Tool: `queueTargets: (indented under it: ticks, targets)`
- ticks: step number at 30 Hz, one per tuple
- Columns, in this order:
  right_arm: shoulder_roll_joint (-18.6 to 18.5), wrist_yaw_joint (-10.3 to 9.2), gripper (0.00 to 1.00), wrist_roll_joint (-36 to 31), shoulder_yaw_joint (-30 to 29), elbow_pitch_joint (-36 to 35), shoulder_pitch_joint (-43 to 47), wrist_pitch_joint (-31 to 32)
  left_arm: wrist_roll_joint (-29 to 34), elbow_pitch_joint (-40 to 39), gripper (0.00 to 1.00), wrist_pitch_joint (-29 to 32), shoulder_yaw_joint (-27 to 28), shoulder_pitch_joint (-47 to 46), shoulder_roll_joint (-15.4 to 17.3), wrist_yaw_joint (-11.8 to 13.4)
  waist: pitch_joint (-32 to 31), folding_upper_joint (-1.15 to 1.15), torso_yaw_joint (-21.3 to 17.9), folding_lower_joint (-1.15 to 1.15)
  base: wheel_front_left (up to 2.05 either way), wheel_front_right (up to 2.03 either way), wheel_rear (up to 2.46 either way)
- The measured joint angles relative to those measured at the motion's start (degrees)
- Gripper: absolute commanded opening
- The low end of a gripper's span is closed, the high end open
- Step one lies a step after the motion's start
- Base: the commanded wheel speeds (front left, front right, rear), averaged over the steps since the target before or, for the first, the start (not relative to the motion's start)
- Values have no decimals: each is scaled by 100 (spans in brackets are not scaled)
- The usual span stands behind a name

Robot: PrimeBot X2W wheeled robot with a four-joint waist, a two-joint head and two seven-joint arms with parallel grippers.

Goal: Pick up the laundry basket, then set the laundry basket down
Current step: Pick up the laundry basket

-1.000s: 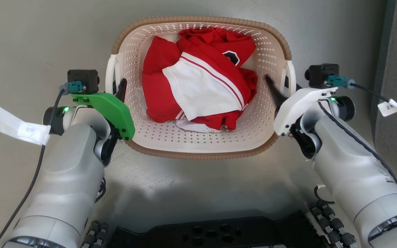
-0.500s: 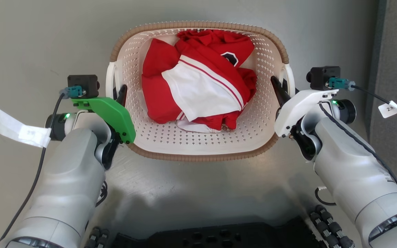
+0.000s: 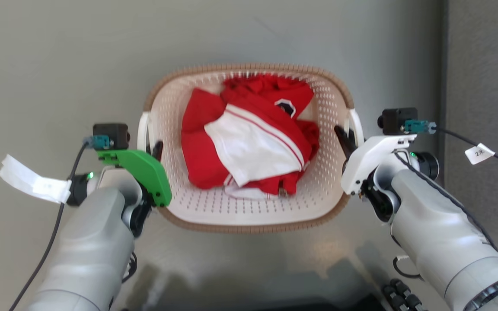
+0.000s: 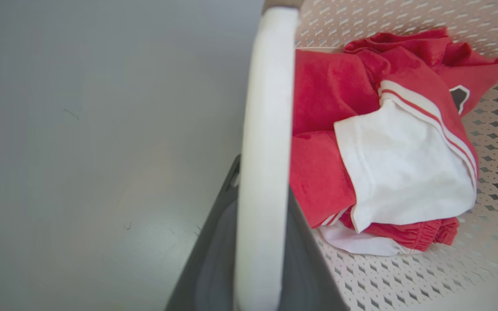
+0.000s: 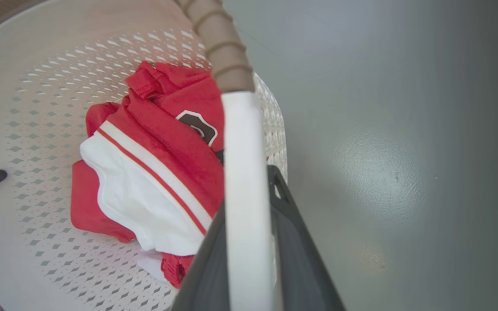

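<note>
**Both handles gripped**

My left gripper (image 3: 156, 149) clamps the left handle (image 4: 264, 151) of the laundry basket (image 3: 249, 226), and my right gripper (image 3: 343, 137) clamps the right handle (image 5: 244, 194). Each white bar sits between 2 dark fingers. The basket lies between my arms over the grey floor (image 3: 59, 65), with red-and-white clothes (image 3: 249, 142) inside.

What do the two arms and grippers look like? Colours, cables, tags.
Both forearms are silver-grey with long dark fingers. The left gripper has a green wrist cover; the right gripper a white cover. Each wrist carries a black camera box with a teal plug and black cable bearing a white tag.
</note>
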Motion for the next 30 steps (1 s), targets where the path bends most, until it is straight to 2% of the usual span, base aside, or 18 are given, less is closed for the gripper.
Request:
queueTargets:
  ticks: [16,30]
  targets:
    - [-4,-1,0,749,322,177,316,628,-632,13,0,576,-316,503,10,0,-1264,0,-49,0,0,0,0]
    - [-4,-1,0,1133,678,343,708,1308,-1037,25,0,1073,-523,1057,23,0,-2418,0,-90,-1,0,0,0]
